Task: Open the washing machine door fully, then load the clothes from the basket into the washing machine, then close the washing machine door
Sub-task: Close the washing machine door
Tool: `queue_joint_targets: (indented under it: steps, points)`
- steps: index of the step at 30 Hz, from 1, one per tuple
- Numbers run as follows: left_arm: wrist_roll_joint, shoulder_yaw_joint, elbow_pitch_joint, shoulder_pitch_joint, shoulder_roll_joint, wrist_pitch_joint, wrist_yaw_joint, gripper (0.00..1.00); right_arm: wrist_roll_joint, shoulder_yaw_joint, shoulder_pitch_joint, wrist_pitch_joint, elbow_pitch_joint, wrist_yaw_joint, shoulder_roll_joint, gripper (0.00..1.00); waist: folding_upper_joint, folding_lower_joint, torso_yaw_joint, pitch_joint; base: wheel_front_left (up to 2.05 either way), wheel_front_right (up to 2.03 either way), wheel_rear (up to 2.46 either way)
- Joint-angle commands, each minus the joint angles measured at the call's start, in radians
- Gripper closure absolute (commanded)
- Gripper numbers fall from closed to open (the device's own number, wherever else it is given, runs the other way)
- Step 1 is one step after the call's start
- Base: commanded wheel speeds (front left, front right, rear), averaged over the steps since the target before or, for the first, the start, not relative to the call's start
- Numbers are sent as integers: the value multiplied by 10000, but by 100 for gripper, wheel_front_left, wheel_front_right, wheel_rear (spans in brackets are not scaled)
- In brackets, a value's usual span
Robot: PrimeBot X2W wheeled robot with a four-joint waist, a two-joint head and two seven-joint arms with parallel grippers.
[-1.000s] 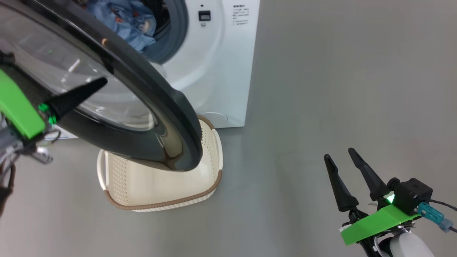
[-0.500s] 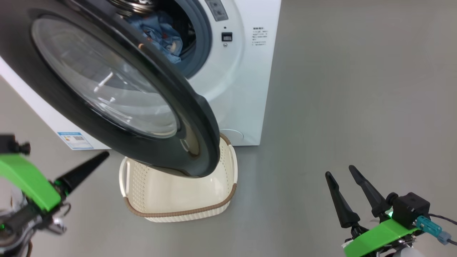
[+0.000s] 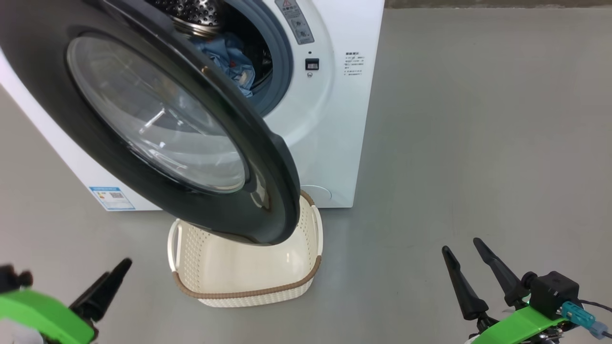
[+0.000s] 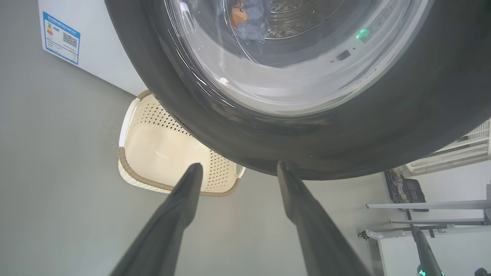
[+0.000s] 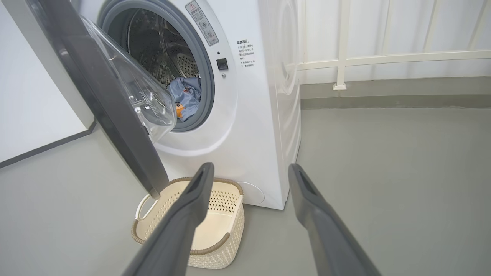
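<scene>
At 7 o'clock in the head view the left pincer (image 4: 239,166) hangs high over the floor with its 2 fingers spread and nothing between them. Its wrist view looks forward and somewhat down past the lower rim of the washing machine door (image 3: 158,124), near it but apart.

The door fills 10 o'clock, standing part-way open. Its lower edge hangs over the basket (image 3: 248,292), which sits on the floor at 6 o'clock against the front of the washing machine (image 3: 334,119) and looks empty. The clothes (image 3: 234,64), light blue, lie inside the drum at 12 o'clock, near the front of the opening. At 5 o'clock the right pincer (image 3: 461,244) is likewise open and empty, well apart from everything.

Closing looks like the remaining step, and 3 things could spoil it:
- The door's bottom edge may catch the basket's rim, since the basket stands under its swing.
- Blue fabric close to the grey gasket could get pinched and stop the latch.
- The glossy black rim and bulging glass offer a poor push surface, so a finger could skid off.

The floor (image 3: 478,143) is smooth, plain grey and matte. In the right wrist view, a white railing (image 5: 383,59) and a pale wall stand beyond the machine at 2 o'clock.
</scene>
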Motion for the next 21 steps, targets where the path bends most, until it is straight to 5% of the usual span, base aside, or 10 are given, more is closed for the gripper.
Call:
queue_joint_targets:
  steps: [1,14,21]
  points:
    - [128,383,-94,-172,379,-411,-56,0,33,119,27,-48,-186,16,-192,0,-1,0,-48,1,0,0,0]
    - [823,-373,722,780,158,-4536,-56,0,65,-279,157,-48,1,16,-385,0,-1,0,-594,50,0,0,0]
    - [2168,-322,1271,710,-128,-5077,-56,0,105,-416,179,-48,30,16,-449,0,-1,0,-827,9,0,0,0]
